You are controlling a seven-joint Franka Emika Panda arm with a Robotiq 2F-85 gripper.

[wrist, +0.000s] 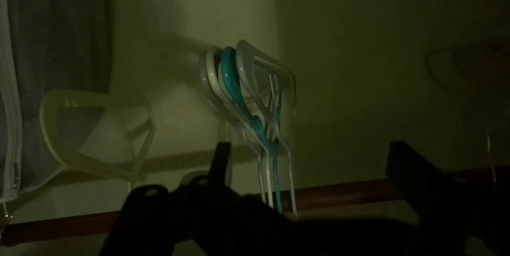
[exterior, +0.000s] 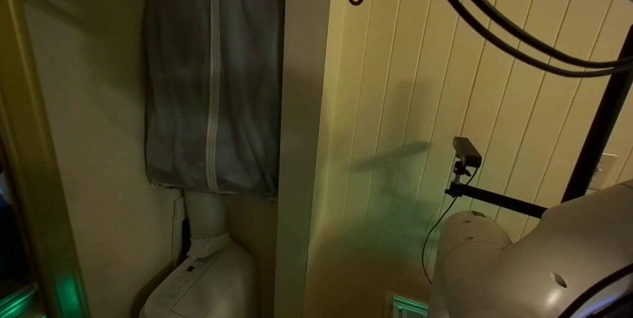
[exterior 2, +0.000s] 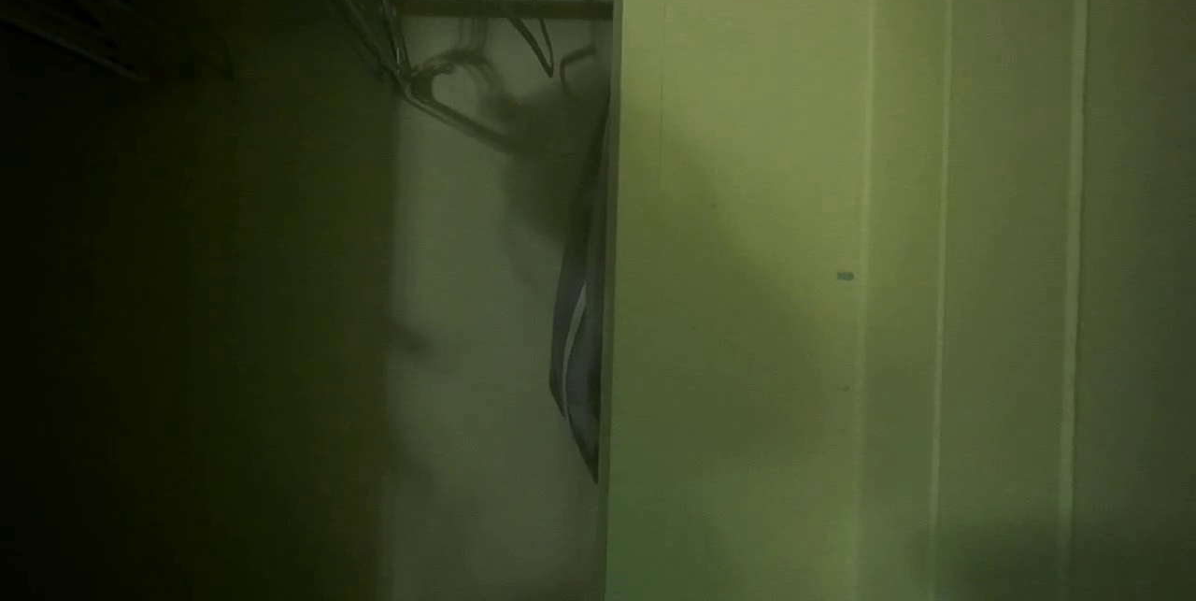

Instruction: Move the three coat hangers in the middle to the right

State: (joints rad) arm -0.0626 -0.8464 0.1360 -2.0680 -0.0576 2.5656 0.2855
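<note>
In the wrist view, a bunch of several thin plastic hangers hangs mid-frame, hooks pointing down at the rod. One is teal-blue (wrist: 230, 73); its neighbours are a cream hanger (wrist: 211, 73) and grey-white hangers (wrist: 241, 63). Only one teal hanger shows clearly. My gripper (wrist: 310, 144) is open, dark fingers wide apart. The hooks appear between the fingers, nearer the left one, not clamped; depth is unclear. The lower hook ends are hidden behind the gripper. The bunch also shows at the top of an exterior view (exterior 2: 360, 17). The gripper is outside both exterior views.
A dark red rod (wrist: 346, 195) crosses the wrist view. A separate pale hanger (wrist: 50, 128) and grey zipped bag (wrist: 59, 33) hang at left; faint hangers (wrist: 438, 51) at far right. A wall edge (exterior: 301, 135) adjoins the bag. The arm (exterior: 554, 253) shows lower right.
</note>
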